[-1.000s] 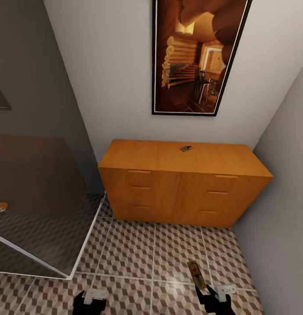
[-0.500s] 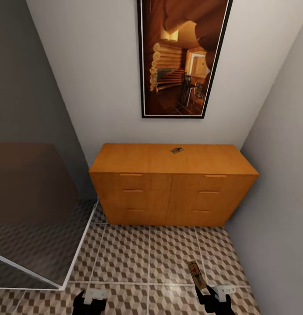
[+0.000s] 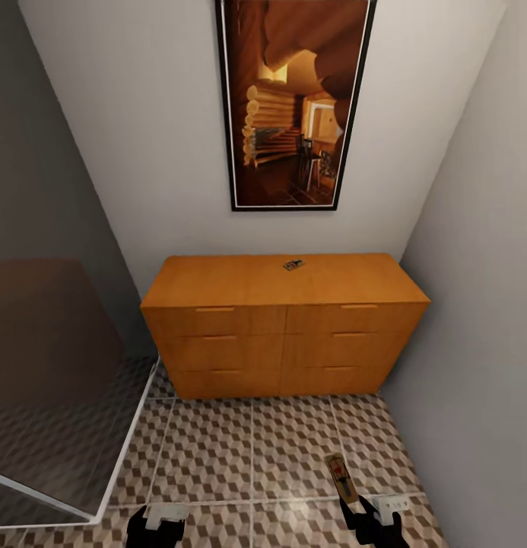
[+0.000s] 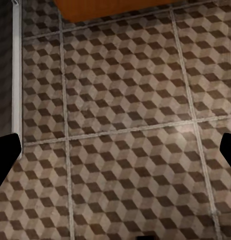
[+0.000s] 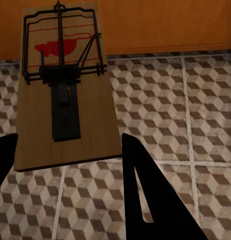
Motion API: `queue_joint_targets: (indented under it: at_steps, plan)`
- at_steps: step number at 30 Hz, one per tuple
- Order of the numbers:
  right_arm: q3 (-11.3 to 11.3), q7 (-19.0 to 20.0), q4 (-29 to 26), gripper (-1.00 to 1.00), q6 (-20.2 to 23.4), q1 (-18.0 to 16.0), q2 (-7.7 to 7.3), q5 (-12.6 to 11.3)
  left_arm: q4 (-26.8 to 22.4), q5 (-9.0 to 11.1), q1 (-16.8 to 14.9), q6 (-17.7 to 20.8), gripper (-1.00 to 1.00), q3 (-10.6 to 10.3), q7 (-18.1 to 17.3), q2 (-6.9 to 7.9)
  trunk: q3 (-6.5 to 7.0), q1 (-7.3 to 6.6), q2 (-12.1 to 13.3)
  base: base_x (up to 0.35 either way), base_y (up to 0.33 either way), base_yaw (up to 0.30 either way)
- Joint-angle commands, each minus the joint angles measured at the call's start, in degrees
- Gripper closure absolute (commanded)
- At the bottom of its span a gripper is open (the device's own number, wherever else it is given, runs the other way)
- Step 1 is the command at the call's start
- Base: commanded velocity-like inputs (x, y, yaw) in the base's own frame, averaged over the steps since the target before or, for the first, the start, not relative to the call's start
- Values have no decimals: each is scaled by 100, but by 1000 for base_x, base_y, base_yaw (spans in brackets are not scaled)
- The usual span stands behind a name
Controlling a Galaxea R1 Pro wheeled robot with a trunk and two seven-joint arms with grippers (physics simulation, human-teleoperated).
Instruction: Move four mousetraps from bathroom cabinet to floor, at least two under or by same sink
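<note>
The orange-brown cabinet stands against the back wall, and its lower edge shows in the left wrist view. One mousetrap lies on the cabinet's top near the back. A second mousetrap, a tan board with dark wire and a red mark, sticks forward from my right gripper, which is shut on its near end above the cube-patterned bathroom floor. My left gripper hangs open over bare tiles, holding nothing. The sink is out of view.
A glass shower partition with a white frame stands at the left. A grey wall closes the right side. A tall framed picture hangs above the cabinet. Tiled floor lies between me and the cabinet.
The whole view has shifted: the cabinet and picture now sit lower-left, so the camera turned right. Both grippers hold the same pose, and the trap stays in the right one.
</note>
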Motion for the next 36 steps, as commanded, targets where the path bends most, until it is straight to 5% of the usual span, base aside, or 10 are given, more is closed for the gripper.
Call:
queue_joint_targets:
  at_steps: [1,36]
  plan:
    - [23,53,7,100,-7,-5,-2,-81,25,42,-11,-37,-100,-50,11,-5,-2,4,-11,0,0,-128]
    - [23,49,7,100,-6,-5,-2,-81,25,42,-11,-30,-100,-50,9,-5,296,4,-11,0,0,-125]
